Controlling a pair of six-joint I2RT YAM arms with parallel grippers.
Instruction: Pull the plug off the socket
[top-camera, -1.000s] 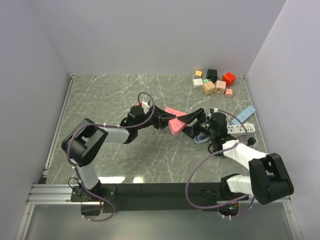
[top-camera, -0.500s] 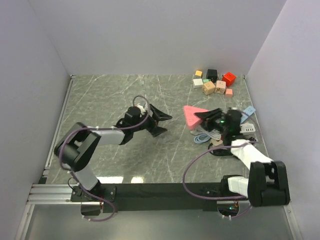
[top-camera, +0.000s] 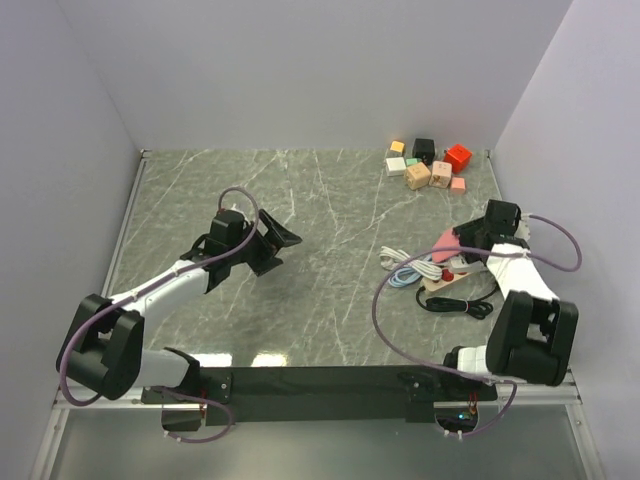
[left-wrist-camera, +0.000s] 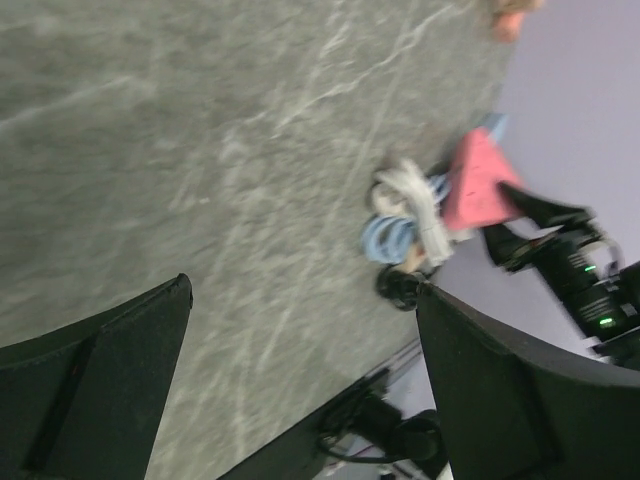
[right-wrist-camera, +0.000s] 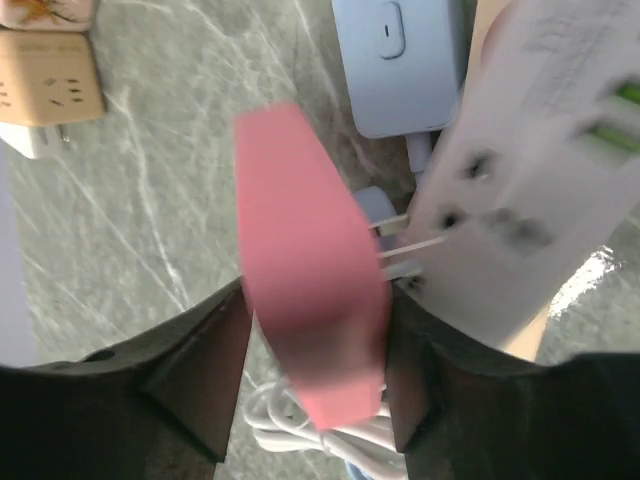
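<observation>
My right gripper (top-camera: 458, 244) (right-wrist-camera: 315, 300) is part open around a pink wedge-shaped piece (right-wrist-camera: 305, 290) (top-camera: 448, 242) at the right of the table. Just behind that piece is a pale blue part (right-wrist-camera: 372, 206). The pink piece's bare metal prongs (right-wrist-camera: 405, 245) reach the face of the white socket strip (right-wrist-camera: 540, 180) (top-camera: 450, 278); I cannot tell whether the tips sit in the holes. My left gripper (top-camera: 279, 251) (left-wrist-camera: 300, 290) is open and empty over bare table at the left, well away from the strip. From the left wrist view the pink piece (left-wrist-camera: 480, 185) shows far off.
A blue power strip (right-wrist-camera: 400, 60) lies beside the white one. Coiled white cable (top-camera: 400, 262) (right-wrist-camera: 290, 410) and a black cable (top-camera: 455, 303) lie around the strips. Several coloured blocks (top-camera: 430, 165) stand at the back right. Beige adaptors (right-wrist-camera: 50, 90) lie nearby.
The left gripper let go of the pink piece, opened wide and drew back to the left. The right gripper carried the pink piece rightward, over to the strips.
</observation>
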